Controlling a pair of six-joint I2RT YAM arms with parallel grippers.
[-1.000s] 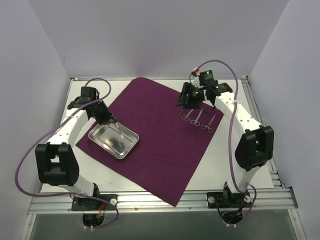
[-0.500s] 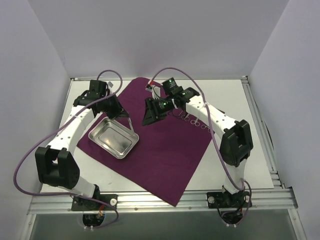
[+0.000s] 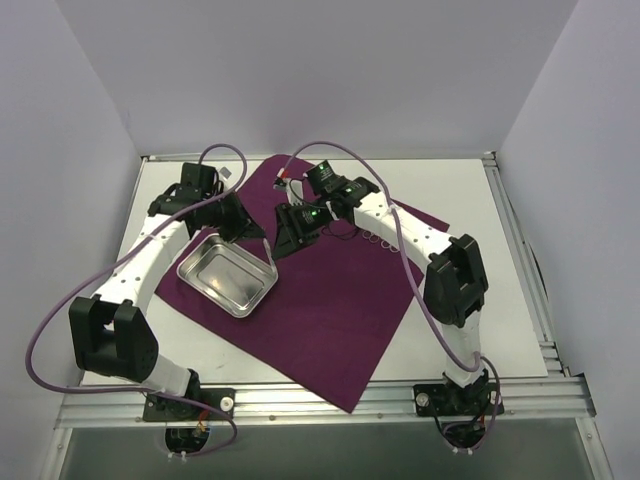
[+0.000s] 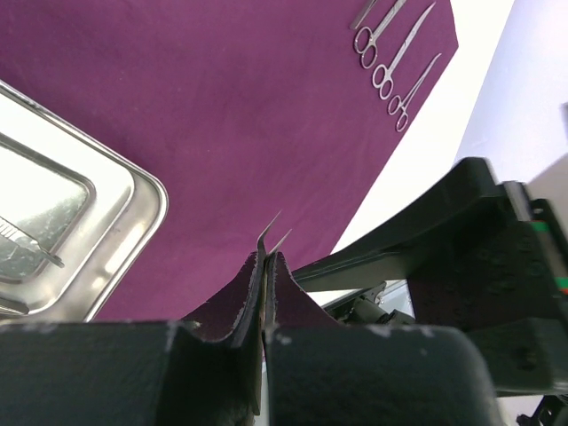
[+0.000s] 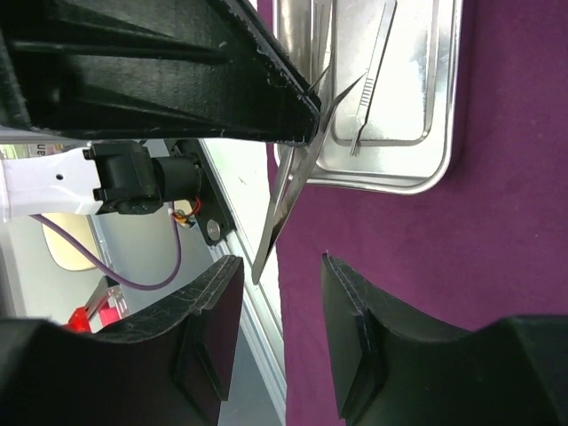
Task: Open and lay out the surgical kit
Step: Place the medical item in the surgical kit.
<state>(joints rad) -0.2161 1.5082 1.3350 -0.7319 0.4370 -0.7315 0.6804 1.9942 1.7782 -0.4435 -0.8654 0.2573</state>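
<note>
A handover is in hand. The left gripper is clenched on a thin steel tool, which looks like tweezers, and its free end pokes out past the fingertips. The right gripper faces it with its fingers spread and nothing held, and the tool's end hangs just in front of the gap, nearer one finger.

Next, the right gripper needs to line the tool up between its fingers and close. Only then should the left let go, or the tool may drop.

The tray sits on the cloth just beyond the left gripper, with at least two more slim tools in it. Three ring-handled tools lie in a row on the cloth, well away behind the right gripper.
</note>
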